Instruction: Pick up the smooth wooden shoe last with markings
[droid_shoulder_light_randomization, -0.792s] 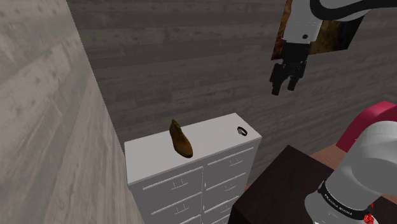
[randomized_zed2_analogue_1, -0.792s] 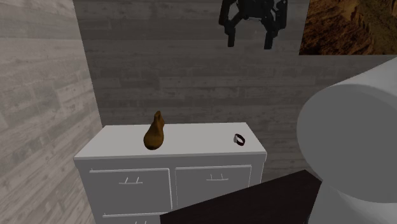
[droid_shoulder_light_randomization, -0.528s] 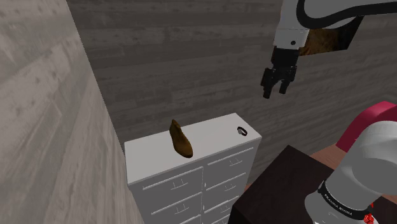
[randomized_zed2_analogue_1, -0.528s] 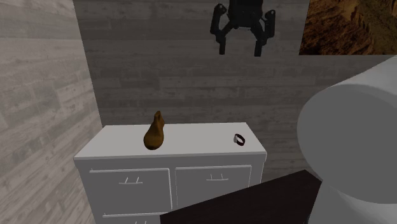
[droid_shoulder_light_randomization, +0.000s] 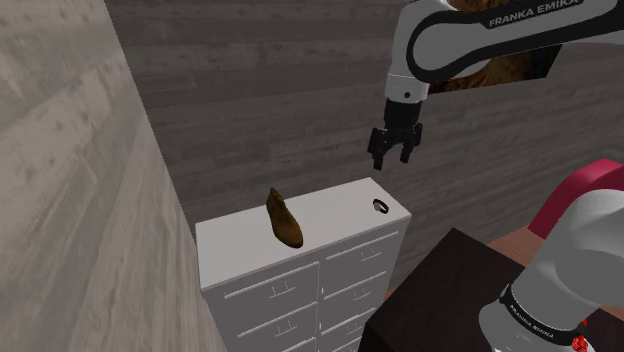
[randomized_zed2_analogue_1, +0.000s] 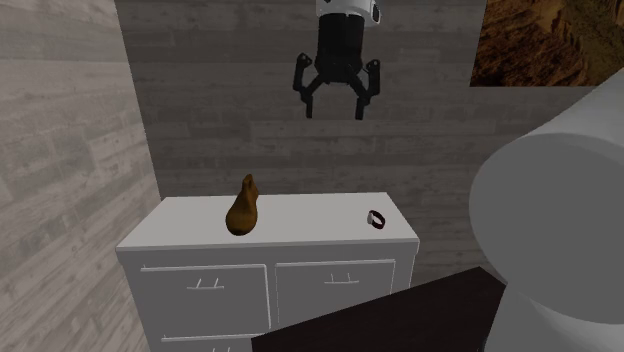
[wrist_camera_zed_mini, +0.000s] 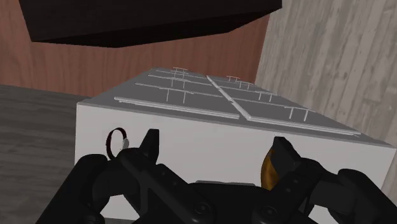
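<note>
Brown and smooth, the shoe last (droid_shoulder_light_randomization: 284, 218) lies on the white drawer cabinet (droid_shoulder_light_randomization: 345, 203) in the shoulder view, while our gripper (droid_shoulder_light_randomization: 396, 152) hangs in the air above the cabinet's right end. In the second exterior view we see the fingers (randomized_zed2_analogue_1: 308, 104) spread wide, high over the top between the last and a small dark ring (randomized_zed2_analogue_1: 376, 220). In the wrist view the last peeks out beside one finger.

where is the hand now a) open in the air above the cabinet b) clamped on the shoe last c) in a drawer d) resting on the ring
a: the hand hangs open above the white cabinet, clear of the brown shoe last and ring.
</note>
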